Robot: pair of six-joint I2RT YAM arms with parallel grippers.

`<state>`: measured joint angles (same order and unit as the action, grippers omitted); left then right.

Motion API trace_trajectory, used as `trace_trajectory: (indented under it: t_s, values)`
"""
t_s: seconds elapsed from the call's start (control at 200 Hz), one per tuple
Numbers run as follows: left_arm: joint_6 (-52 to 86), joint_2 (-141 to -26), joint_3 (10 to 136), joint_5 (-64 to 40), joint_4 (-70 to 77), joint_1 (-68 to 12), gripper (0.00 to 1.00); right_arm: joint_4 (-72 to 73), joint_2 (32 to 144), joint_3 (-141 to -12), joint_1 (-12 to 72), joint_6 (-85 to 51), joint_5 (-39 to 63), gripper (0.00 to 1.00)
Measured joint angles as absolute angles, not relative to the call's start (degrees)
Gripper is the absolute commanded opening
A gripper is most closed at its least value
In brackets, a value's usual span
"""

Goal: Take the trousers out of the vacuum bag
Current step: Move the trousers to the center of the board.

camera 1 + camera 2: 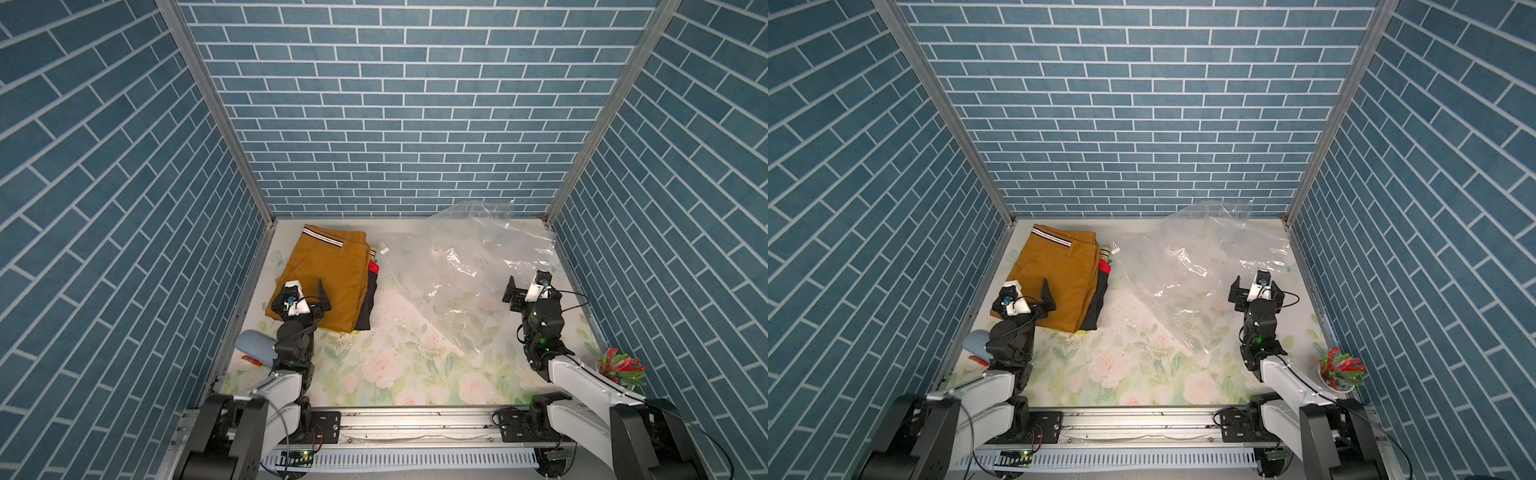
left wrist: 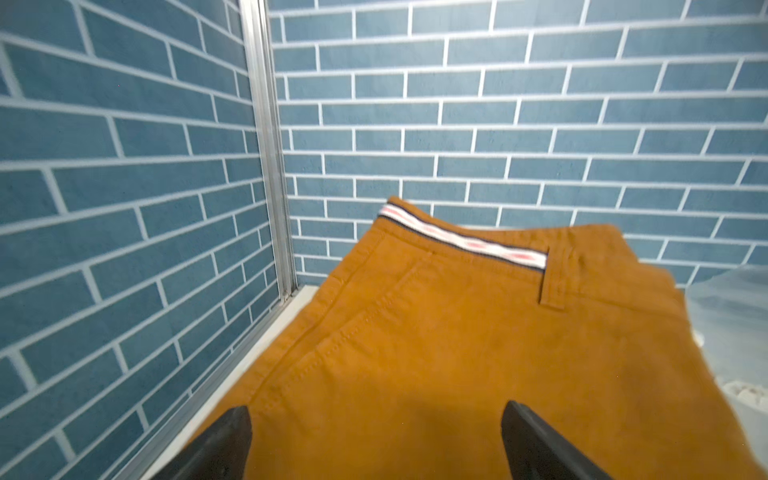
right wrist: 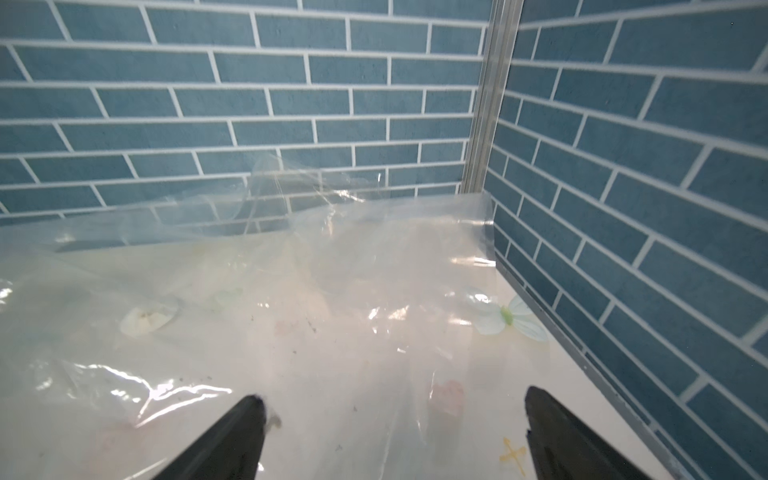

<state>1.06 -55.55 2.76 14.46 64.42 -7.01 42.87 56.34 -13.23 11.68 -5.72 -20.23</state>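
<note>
Trousers (image 1: 328, 278) sit stacked at the table's far left corner, outside the bag (image 1: 469, 270), which looks empty, so the job seems not yet done. Left fingers (image 2: 249, 436) and right fingers (image 3: 249, 432) spread wide, holding nothing, probably just let go.

1 stack of trousers (image 1: 328, 278), 1 vacuum bag (image 1: 469, 266), 2 arms, 1 cup w/ clips (image 1: 621, 368)

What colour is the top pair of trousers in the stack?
Ochre brown trousers, clearest in the left wrist view.
</note>
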Motion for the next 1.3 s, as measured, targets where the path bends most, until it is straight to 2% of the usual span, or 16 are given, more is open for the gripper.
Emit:
trace_trajectory:
  t_s: [0.155, 0.28, 0.52, 0.75, 0.98, 1.3]
  values:
    - [5.7, -38.2, 4.5, 18.6, 47.9, -8.0, 1.00, 38.7, 50.0, -13.6, 11.7, -8.9, -19.8, 1.00]
    - [13.1, -32.1, 10.6, 21.5, 31.4, -9.1, 1.00, 33.2, 47.6, -15.1, 11.7, -11.6, -18.4, 1.00]
    - [25.8, -38.0, 23.7, 21.6, 7.1, -12.6, 1.00, 22.6, 47.1, -21.1, 11.7, -16.3, -16.6, 1.00]
    - [40.1, -46.2, 29.2, 24.8, -13.9, -18.9, 1.00, 16.1, 47.8, -23.8, 11.7, -17.8, -16.6, 1.00]
    - [52.9, -45.8, 30.4, 27.2, -22.2, -25.6, 1.00, 13.7, 47.9, -23.9, 11.7, -18.2, -16.7, 1.00]
    - [59.2, -50.8, 25.9, 27.7, -17.6, -26.2, 0.99, 13.4, 47.9, -23.9, 11.7, -18.2, -15.3, 1.00]
